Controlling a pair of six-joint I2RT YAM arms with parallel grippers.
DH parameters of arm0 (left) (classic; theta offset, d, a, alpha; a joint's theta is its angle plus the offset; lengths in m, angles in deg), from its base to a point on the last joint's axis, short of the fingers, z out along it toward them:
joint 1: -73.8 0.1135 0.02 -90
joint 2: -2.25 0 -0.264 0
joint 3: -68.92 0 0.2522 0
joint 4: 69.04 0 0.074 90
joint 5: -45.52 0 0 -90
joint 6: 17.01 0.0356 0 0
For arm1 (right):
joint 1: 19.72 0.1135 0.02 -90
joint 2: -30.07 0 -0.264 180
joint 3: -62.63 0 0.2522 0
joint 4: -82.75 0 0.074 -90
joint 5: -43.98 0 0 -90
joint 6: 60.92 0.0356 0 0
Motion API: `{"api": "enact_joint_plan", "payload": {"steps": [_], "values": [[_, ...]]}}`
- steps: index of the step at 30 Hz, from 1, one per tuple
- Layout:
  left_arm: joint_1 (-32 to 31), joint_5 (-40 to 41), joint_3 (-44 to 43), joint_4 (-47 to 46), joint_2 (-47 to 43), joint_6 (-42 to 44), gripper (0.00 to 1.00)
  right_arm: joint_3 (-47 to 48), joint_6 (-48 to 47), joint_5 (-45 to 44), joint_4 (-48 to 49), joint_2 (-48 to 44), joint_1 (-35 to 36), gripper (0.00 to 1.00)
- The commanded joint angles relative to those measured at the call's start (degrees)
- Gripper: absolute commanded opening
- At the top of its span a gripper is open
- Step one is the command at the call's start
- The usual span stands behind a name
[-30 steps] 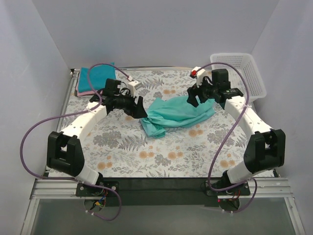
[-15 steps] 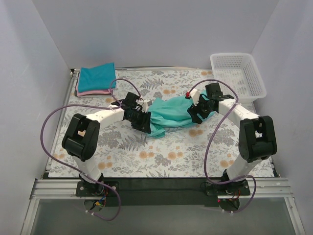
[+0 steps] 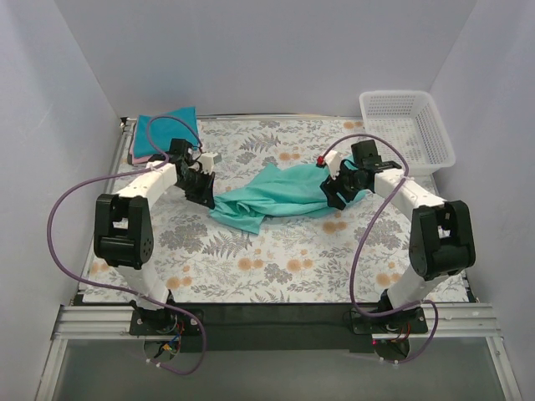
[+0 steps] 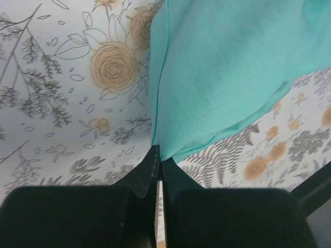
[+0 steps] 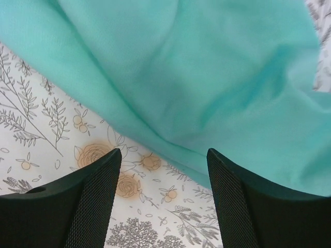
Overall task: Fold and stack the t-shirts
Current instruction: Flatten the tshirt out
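The teal-blue t-shirt (image 3: 160, 131) lies folded on the pink t-shirt (image 3: 140, 157) at the counter's (image 3: 276, 267) far-left corner; the sea-green t-shirt (image 3: 280, 190) sprawls unfolded mid-counter, my left pincer (image 4: 158, 155) pinching its edge, my right pincer (image 5: 161, 153) open over it.

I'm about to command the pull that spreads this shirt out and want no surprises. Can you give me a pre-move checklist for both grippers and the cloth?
1. Left gripper clamped on the sea-green shirt edge: ok.
2. Right gripper gripping the shirt: not ok, open above its edge.
3. Right fingers touching cloth: cannot tell.
4. Shirt lying flat: not ok, bunched.
5. Folded stack, teal-blue shirt over pink shirt, neat at back left: ok.
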Motion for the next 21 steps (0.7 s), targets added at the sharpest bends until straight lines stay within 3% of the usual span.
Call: {"api": "enact_joint_plan", "payload": {"steps": [1, 5, 14, 21], "values": [[0.5, 0.8, -2.9, 6.8, -0.6, 11.6, 0.0, 4.3, 1.5, 0.1, 0.3, -2.2, 0.3, 0.62], [3.0, 2.7, -3.8, 7.2, 0.9, 18.0, 0.0, 7.9, 0.5, -4.0, 1.0, 1.9, -0.1, 0.68], [7.4, 5.6, -11.6, 8.1, 6.1, 21.9, 0.0, 11.1, -1.1, -6.8, 2.6, 9.5, -0.4, 0.77], [7.5, 7.1, -13.2, 6.9, 7.6, 21.8, 0.0, 11.0, -3.6, -7.8, 2.5, 12.5, -0.4, 0.75]]}}
